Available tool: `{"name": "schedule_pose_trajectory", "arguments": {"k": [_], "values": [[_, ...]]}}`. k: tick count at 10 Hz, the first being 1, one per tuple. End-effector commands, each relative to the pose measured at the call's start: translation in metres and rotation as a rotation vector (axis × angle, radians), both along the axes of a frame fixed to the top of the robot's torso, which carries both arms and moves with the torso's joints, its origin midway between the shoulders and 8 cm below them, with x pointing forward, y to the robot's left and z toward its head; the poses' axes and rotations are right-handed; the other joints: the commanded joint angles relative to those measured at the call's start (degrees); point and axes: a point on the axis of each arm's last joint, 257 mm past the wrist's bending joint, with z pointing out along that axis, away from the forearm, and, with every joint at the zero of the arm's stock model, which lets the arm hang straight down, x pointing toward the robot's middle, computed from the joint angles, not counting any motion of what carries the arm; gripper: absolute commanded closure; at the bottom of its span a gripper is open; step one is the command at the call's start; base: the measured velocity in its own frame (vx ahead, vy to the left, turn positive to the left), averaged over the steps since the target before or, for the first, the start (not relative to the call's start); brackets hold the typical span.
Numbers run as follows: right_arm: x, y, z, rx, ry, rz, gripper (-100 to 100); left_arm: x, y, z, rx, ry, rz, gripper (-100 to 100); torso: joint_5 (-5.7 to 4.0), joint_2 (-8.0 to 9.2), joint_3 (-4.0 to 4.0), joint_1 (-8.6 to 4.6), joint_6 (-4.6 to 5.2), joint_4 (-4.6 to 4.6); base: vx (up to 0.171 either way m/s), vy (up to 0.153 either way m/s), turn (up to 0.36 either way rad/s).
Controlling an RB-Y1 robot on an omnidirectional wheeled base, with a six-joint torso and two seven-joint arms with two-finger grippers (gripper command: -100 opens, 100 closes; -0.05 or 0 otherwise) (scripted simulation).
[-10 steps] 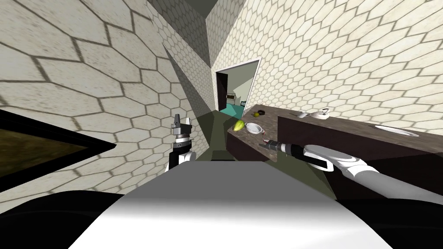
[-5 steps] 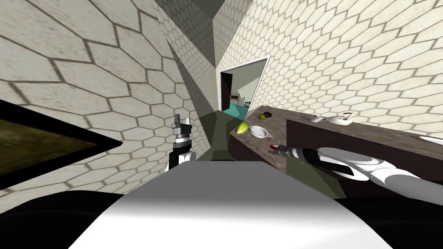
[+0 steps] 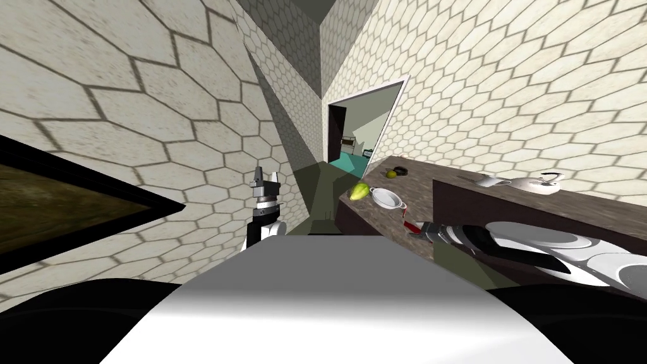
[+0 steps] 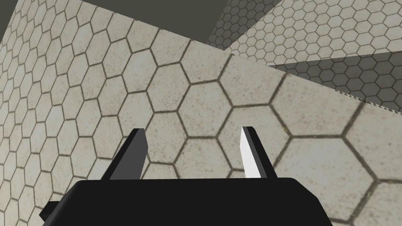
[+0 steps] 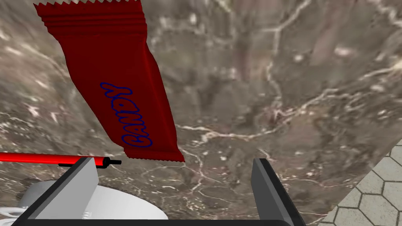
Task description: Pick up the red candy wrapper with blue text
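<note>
The red candy wrapper with blue "CANDY" lettering lies flat on a brown marbled counter. My right gripper is open just short of it, and the wrapper's near end sits ahead of the gap between the fingers, left of centre. Nothing is between the fingers. In the head view the right gripper hovers at the counter's near end, beside a small red streak. My left gripper is raised by the hexagon-tiled wall, open and empty.
A thin red rod with a black tip lies by the wrapper, next to a white bowl. Farther along the counter are a green fruit and a white kettle. An open doorway lies ahead.
My head view has swung, sliding the counter and doorway to the right. The right arm has shifted right and nearer with it. The left arm holds its pose.
</note>
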Motion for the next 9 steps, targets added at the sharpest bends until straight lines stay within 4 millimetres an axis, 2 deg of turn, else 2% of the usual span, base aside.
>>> {"name": "schedule_pose_trajectory", "arguments": {"k": [1,3,5,6,7,9], "values": [[-0.020,-0.020,-0.001,-0.048,0.056,0.003,-100,0.000,0.000,0.000,0.000,0.000,0.000,0,0.00,0.00,0.00,0.00,0.00,0.00,0.069,0.000,0.119],[-0.046,-0.038,-0.002,-0.092,0.121,0.009,-100,0.000,0.000,0.000,0.000,0.000,0.000,0,-0.02,0.02,0.01,-0.03,0.01,0.00,0.059,-0.002,0.088],[-0.044,-0.037,-0.004,-0.087,0.116,0.008,-100,0.000,0.000,0.000,0.000,0.000,0.000,0,-0.01,0.11,0.06,-0.01,0.03,0.02,0.025,-0.004,0.017],[-0.044,-0.037,-0.003,-0.088,0.116,0.009,0,0.000,0.000,0.000,0.000,0.000,0.000,0,-0.02,0.20,0.11,-0.01,0.03,0.05,0.000,0.000,0.000],[-0.052,-0.037,-0.013,-0.087,0.117,-0.003,-100,0.000,0.000,0.000,0.000,0.000,0.000,0,-0.01,0.25,0.15,0.00,0.04,0.06,0.020,-0.005,0.088],[-0.065,-0.037,-0.028,-0.085,0.118,-0.019,-100,0.000,0.000,0.000,0.000,0.000,0.000,0,-0.03,0.19,0.11,-0.05,0.03,0.05,0.034,-0.013,0.085]]}}
